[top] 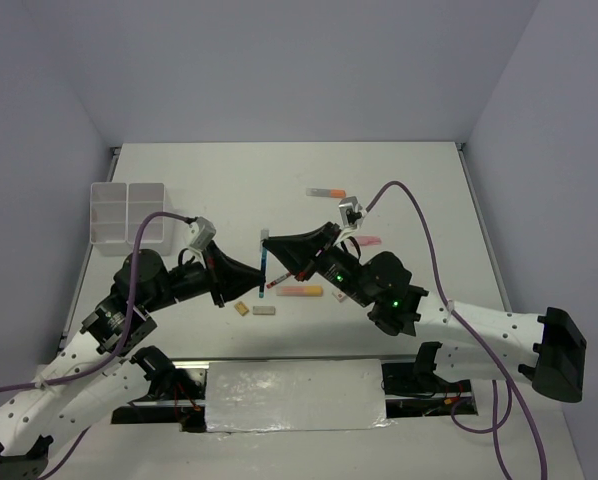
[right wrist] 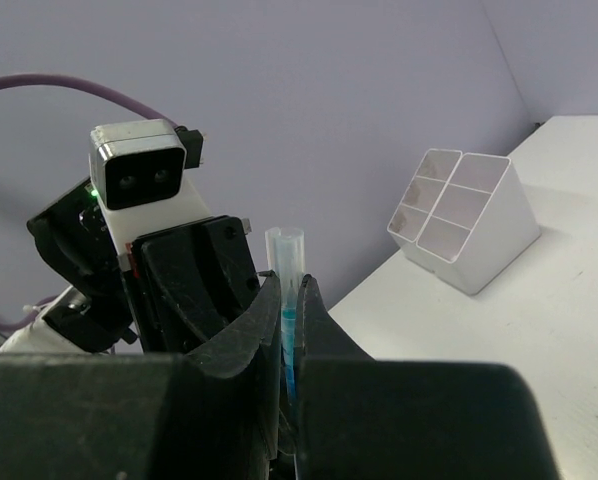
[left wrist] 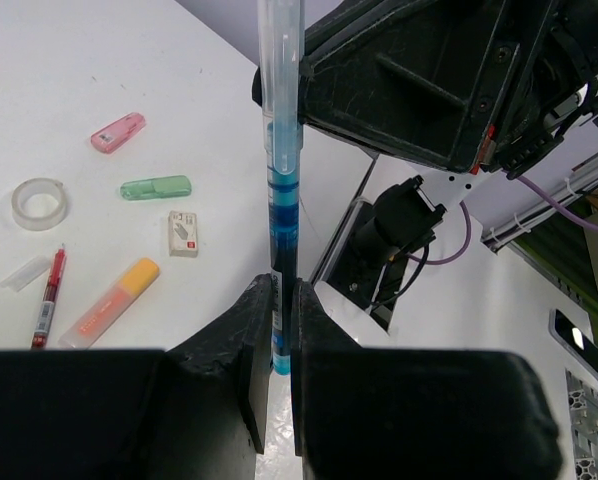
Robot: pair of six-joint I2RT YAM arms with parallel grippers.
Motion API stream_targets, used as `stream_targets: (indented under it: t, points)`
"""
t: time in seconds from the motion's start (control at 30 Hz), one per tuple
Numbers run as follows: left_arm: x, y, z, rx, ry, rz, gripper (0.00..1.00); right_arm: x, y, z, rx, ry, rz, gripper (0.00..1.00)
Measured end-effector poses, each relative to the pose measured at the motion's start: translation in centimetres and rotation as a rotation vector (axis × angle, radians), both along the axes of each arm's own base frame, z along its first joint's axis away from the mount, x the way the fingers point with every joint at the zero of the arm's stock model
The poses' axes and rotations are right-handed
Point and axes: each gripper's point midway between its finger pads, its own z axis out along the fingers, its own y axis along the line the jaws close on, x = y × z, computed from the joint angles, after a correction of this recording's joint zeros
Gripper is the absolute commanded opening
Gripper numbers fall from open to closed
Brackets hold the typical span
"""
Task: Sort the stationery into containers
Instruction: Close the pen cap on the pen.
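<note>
A blue pen (top: 265, 265) with a clear cap is held off the table between both arms. My left gripper (top: 258, 275) is shut on its lower end (left wrist: 277, 345); my right gripper (top: 268, 244) is shut on its capped end (right wrist: 286, 262). In the left wrist view the pen (left wrist: 282, 190) runs straight up from my left gripper (left wrist: 279, 292) into the right gripper's black fingers (left wrist: 319, 75). The white six-compartment container (top: 129, 212) stands at the table's left, also visible tilted in the right wrist view (right wrist: 499, 225). My right gripper (right wrist: 291, 288) pinches the pen tightly.
On the table lie a pink marker (left wrist: 118, 132), a green marker (left wrist: 155, 187), a clear tape ring (left wrist: 39, 203), a white eraser (left wrist: 183, 232), a red pen (left wrist: 48, 310) and an orange highlighter (left wrist: 109, 302). An orange marker (top: 326, 191) lies farther back. Small erasers (top: 264, 310) sit near the front.
</note>
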Motion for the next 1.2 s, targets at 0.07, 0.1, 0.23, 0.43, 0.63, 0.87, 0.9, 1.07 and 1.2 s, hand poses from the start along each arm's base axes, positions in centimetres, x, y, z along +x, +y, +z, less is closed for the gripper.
stream_targets:
  t: [0.07, 0.1, 0.23, 0.43, 0.63, 0.87, 0.9, 1.07, 1.2]
  points:
    - [0.0, 0.0, 0.0, 0.0, -0.002, 0.0, 0.0, 0.0, 0.0, 0.0, 0.003, 0.004, 0.001, 0.0]
    - [0.0, 0.0, 0.0, 0.0, -0.002, 0.001, 0.0, 0.0, 0.0, 0.0, 0.003, 0.005, 0.002, 0.0]
    - [0.0, 0.2, -0.2, 0.008, -0.001, 0.006, 0.0, 0.0, 0.2, -0.2, -0.001, 0.013, 0.005, 0.0]
    - [0.0, 0.3, -0.8, 0.035, 0.0, 0.008, 0.0, -0.1, 0.4, -0.9, -0.023, 0.021, 0.015, 0.0]
    - [0.0, 0.4, -1.3, 0.056, 0.0, 0.008, 0.0, -0.2, 0.6, -1.4, -0.047, 0.031, 0.026, 0.0]
    - [-0.1, 0.6, -1.9, 0.077, 0.012, 0.011, 0.0, -0.1, 1.0, -2.0, -0.066, 0.044, 0.032, 0.0]
    - [-0.1, 0.6, -2.0, 0.081, 0.016, 0.013, 0.0, -0.1, 1.1, -2.2, -0.069, 0.046, 0.034, 0.0]
    - [-0.1, 0.8, -2.7, 0.106, 0.023, 0.016, 0.0, -0.2, 1.3, -2.8, -0.089, 0.052, 0.044, 0.0]
    - [-0.1, 1.0, -2.8, 0.122, 0.026, 0.02, 0.0, -0.3, 1.4, -3.0, -0.098, 0.051, 0.047, 0.0]
